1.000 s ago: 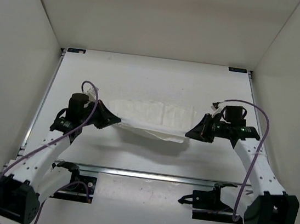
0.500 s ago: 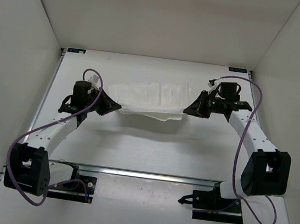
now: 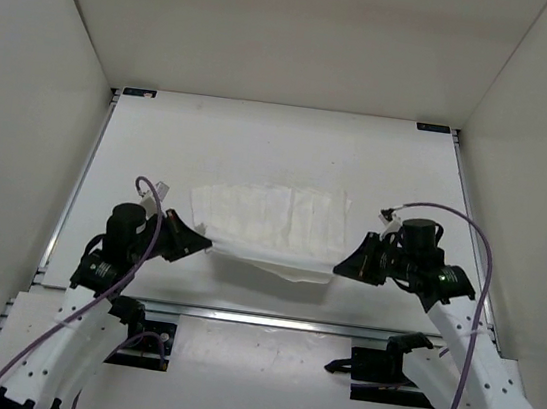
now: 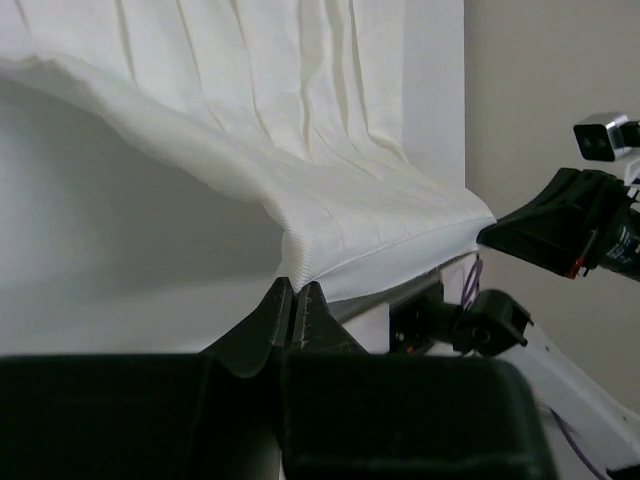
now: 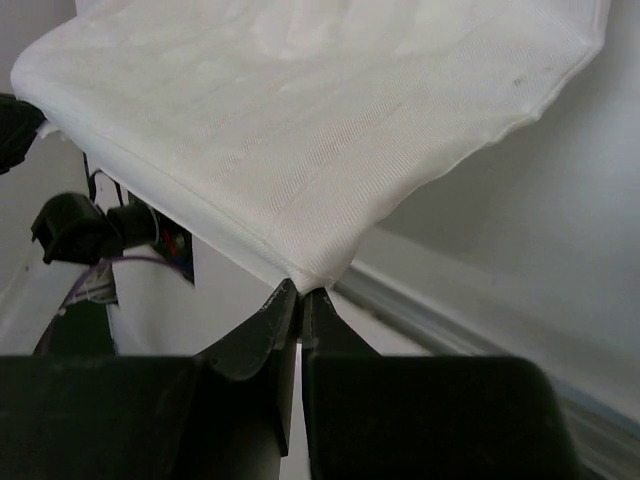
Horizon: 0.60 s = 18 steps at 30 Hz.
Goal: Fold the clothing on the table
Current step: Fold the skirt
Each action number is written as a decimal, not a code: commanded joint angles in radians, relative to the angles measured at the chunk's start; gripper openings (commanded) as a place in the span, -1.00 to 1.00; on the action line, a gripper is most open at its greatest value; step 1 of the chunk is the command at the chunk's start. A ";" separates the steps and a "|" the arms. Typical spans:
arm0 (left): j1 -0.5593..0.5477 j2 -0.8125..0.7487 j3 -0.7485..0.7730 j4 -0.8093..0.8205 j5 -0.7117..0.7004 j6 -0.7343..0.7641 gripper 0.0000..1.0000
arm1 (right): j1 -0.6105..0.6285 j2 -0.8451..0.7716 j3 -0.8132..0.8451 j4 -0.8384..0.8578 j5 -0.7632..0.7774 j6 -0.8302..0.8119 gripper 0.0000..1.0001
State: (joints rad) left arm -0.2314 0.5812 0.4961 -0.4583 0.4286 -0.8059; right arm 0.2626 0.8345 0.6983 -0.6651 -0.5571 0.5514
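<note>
The clothing [image 3: 269, 222] is a thin white creased cloth stretched between my two grippers over the table [image 3: 261, 142]. Its near edge is lifted and its far part drapes down toward the table. My left gripper [image 3: 207, 246] is shut on the near left corner; the left wrist view shows the clothing [image 4: 330, 200] pinched at the tips of the left gripper [image 4: 293, 288]. My right gripper [image 3: 338, 269] is shut on the near right corner; in the right wrist view the clothing [image 5: 300, 120] spreads away from the right gripper [image 5: 300, 292].
A metal rail [image 3: 268, 319] crosses the table just in front of the arms' bases. White enclosure walls [image 3: 21, 131] rise on the left, right and back. Purple cables [image 3: 483, 262] loop off both arms.
Both grippers have pulled the held near edge back toward the arm bases, after carrying it farther away half a second ago. The cloth now lies more spread out.
</note>
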 commanded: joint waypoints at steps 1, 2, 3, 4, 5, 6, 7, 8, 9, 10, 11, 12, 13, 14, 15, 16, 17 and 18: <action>0.014 -0.107 -0.048 -0.181 -0.120 0.004 -1.00 | -0.017 -0.125 -0.048 -0.164 0.079 0.008 -1.00; 0.007 -0.138 -0.053 -0.184 -0.099 -0.010 -1.00 | -0.017 -0.161 -0.036 -0.209 0.069 0.015 -1.00; -0.002 -0.148 -0.056 -0.183 -0.091 -0.041 -1.00 | -0.016 -0.182 -0.025 -0.224 0.071 0.018 -0.99; -0.006 -0.138 -0.051 -0.165 -0.093 -0.055 -1.00 | -0.025 -0.183 0.005 -0.247 0.069 0.015 -0.99; -0.008 -0.124 -0.042 -0.119 -0.099 -0.071 -1.00 | -0.058 -0.161 0.033 -0.245 0.051 -0.001 -1.00; 0.009 -0.082 -0.039 -0.094 -0.093 -0.076 -1.00 | -0.080 -0.135 0.050 -0.234 0.019 -0.014 -0.99; 0.023 -0.019 -0.039 -0.039 -0.080 -0.082 -1.00 | -0.121 -0.082 0.059 -0.194 0.000 -0.045 -1.00; 0.035 0.018 -0.033 0.037 -0.065 -0.075 -1.00 | -0.156 -0.001 0.075 -0.123 -0.053 -0.062 -0.99; 0.056 0.095 -0.034 0.071 -0.060 -0.079 -1.00 | -0.169 0.082 0.079 -0.079 -0.114 -0.058 -1.00; 0.082 0.176 -0.025 0.133 -0.053 -0.087 -1.00 | -0.177 0.127 0.104 0.003 -0.124 -0.061 -1.00; 0.098 0.260 -0.021 0.192 -0.051 -0.084 -1.00 | -0.160 0.232 0.140 0.071 -0.112 -0.054 -1.00; 0.112 0.297 -0.011 0.214 -0.069 -0.079 -1.00 | -0.136 0.352 0.208 0.123 -0.084 -0.062 -0.99; 0.124 0.380 0.019 0.257 -0.079 -0.073 -1.00 | -0.132 0.412 0.246 0.136 -0.070 -0.064 -0.99; 0.135 0.461 0.051 0.297 -0.091 -0.061 -1.00 | -0.123 0.543 0.336 0.160 -0.082 -0.077 -1.00; 0.150 0.501 0.091 0.332 -0.112 -0.056 -1.00 | -0.118 0.663 0.410 0.195 -0.087 -0.080 -0.91; 0.171 0.587 0.116 0.349 -0.117 -0.049 -0.93 | -0.125 0.716 0.447 0.212 -0.073 -0.074 -0.75; 0.182 0.667 0.169 0.393 -0.116 -0.038 -0.62 | -0.134 0.812 0.527 0.235 -0.073 -0.074 -0.40; 0.197 0.704 0.198 0.395 -0.122 -0.026 -0.17 | -0.138 0.883 0.599 0.242 -0.058 -0.082 -0.28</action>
State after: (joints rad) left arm -0.0879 1.1954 0.5945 -0.1963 0.4252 -0.8757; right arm 0.1493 1.5986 1.1538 -0.5545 -0.6811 0.5053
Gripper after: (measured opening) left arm 0.328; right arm 0.321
